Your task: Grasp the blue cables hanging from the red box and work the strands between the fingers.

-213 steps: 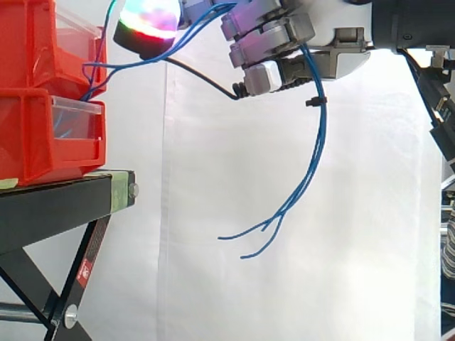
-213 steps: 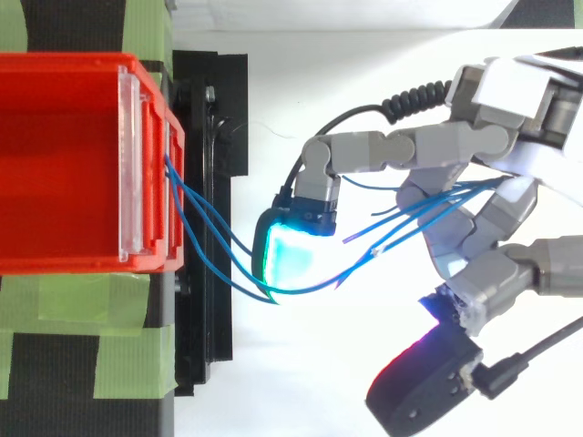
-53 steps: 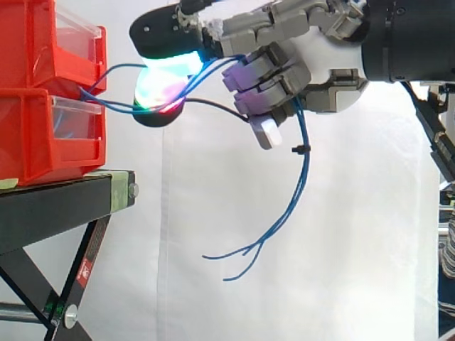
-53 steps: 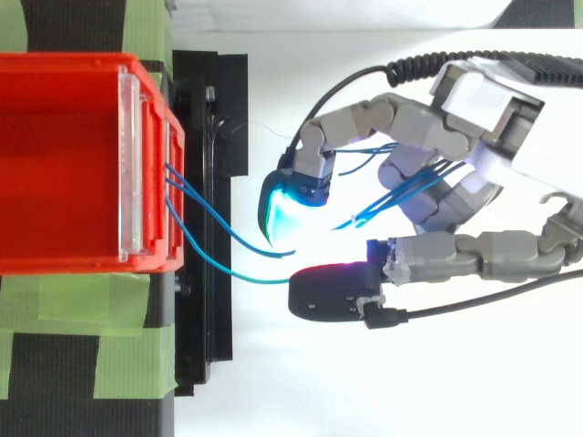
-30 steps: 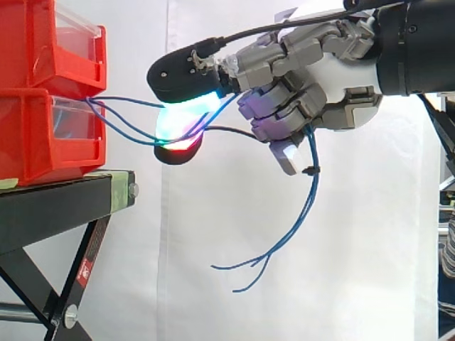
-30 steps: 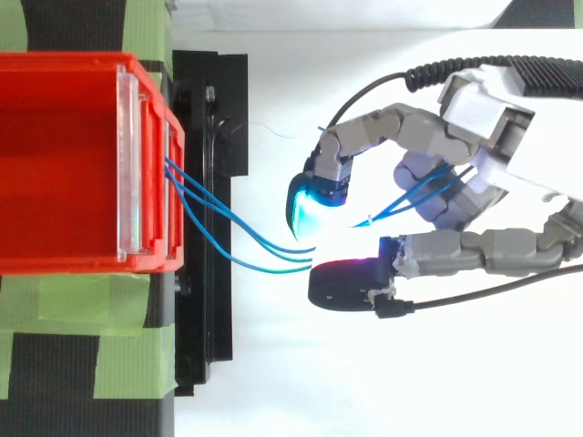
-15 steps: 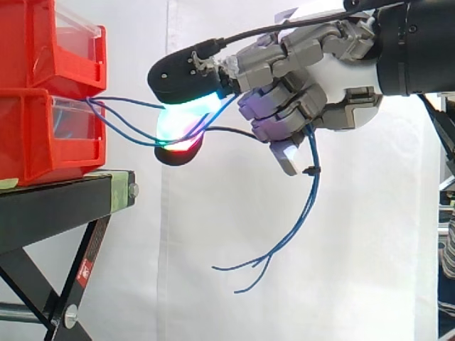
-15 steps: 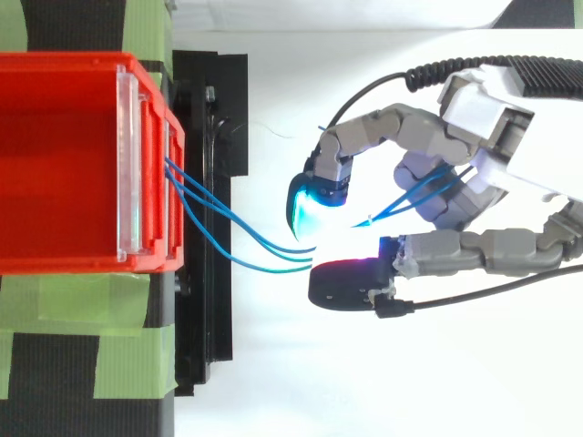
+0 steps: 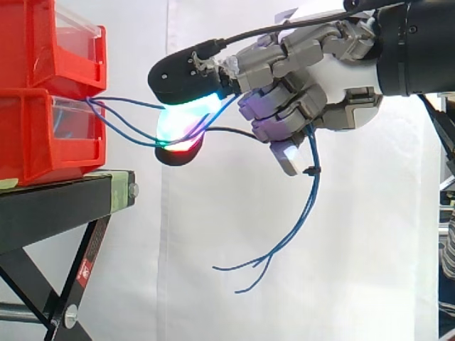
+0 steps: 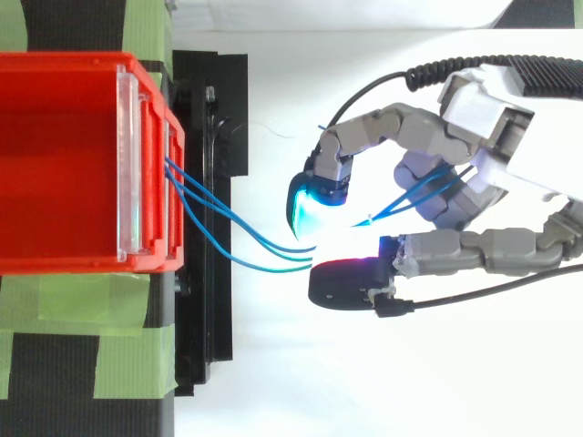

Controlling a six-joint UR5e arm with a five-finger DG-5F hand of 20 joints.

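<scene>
Two red bins are seen stacked in the side view, an upper bin (image 9: 35, 42) on a lower bin (image 9: 35, 135), and both are carried by one black stand (image 9: 57, 202) before the white curtain (image 9: 213, 312). Three blue cables (image 9: 311, 192) are led out of the front of the bins, at the seam where the upper bin meets the lower one. From there they are drawn away from the bins in shallow sagging curves to one hand (image 9: 330, 82), which is held in the air well apart from the bins at about the height of that seam. The hand is closed on the cables: its fingers are curled round the strands, which are threaded between them, and two glowing fingertips (image 10: 310, 208) are brought together on the side towards the bins, where the strands pass between them. Beyond the hand, on the side away from the bins, the strands are bound by one small black tie (image 9: 311, 170). Below it three loose ends are left hanging free.
</scene>
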